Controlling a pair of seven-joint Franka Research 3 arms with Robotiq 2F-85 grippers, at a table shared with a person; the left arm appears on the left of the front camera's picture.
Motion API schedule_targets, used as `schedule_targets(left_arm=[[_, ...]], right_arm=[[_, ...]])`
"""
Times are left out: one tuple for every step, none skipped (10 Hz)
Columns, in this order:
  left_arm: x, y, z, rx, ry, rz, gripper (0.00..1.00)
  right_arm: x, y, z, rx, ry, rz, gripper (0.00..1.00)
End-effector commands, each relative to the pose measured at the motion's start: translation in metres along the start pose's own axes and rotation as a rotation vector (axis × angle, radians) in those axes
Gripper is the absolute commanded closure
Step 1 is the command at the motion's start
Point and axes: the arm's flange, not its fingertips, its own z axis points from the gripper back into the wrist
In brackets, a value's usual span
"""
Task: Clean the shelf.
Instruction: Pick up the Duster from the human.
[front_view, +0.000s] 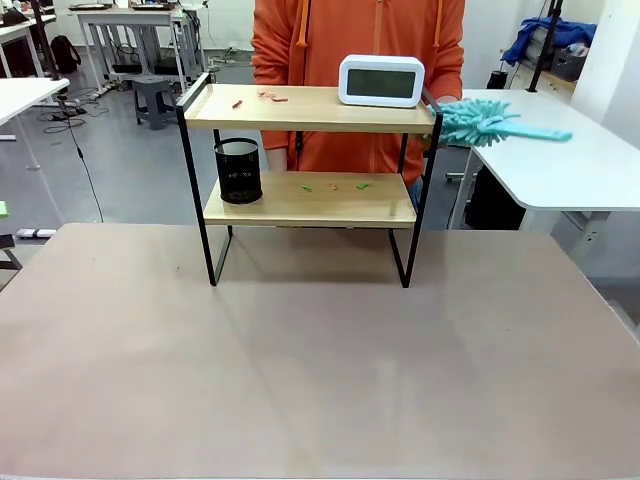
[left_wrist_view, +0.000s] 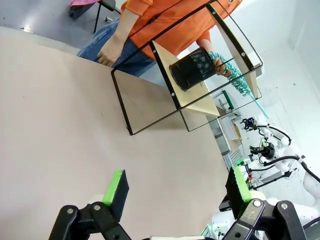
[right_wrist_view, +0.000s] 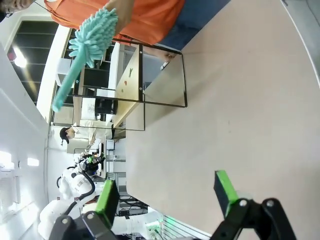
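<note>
Currently the brown table (front_view: 320, 350) carries one shelf (front_view: 310, 110), standing at the middle of the table's far edge with two wood boards in its black frame. One person in an orange top stands behind it and holds one teal duster (front_view: 490, 125), whose fluffy head sits just beside the right end of the upper board. One white digital clock (front_view: 381, 80) stands upright toward the right end of the upper board, and one black mesh pen cup (front_view: 238, 170) stands at the left end of the lower board. The left gripper (left_wrist_view: 177, 187) and the right gripper (right_wrist_view: 166, 194) both hang over the near part of the table, well apart from the shelf, jaws spread wide and holding nothing. About three red scraps (front_view: 270, 97) lie on the left half of the upper board, and two green scraps (front_view: 335, 186) and one red-orange scrap along the middle of the lower board. Judged from this, dusting is only starting. The next pass must sweep the scraps off and work around the clock and cup.
</note>
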Motion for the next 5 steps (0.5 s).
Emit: schedule_targets(left_arm=[[0.0, -0.001, -0.001, -0.016, -0.011, -0.007, 0.0], [0.0, -0.001, -0.001, -0.016, -0.011, -0.007, 0.0], [0.0, -0.001, -0.001, -0.016, -0.011, -0.007, 0.0], [0.0, -0.001, -0.001, -0.016, -0.011, -0.007, 0.0], [0.0, -0.001, -0.001, -0.016, -0.011, -0.007, 0.0]], right_arm=[[0.0, 0.0, 0.001, 0.0, -0.001, 0.0, 0.0], [0.02, 0.026, -0.002, 0.028, -0.016, -0.033, 0.0], [0.041, 0.056, -0.011, -0.002, -0.033, -0.062, 0.0], [0.058, 0.084, -0.03, -0.041, -0.027, -0.043, 0.0], [0.074, 0.106, -0.061, -0.071, -0.009, -0.021, 0.0]])
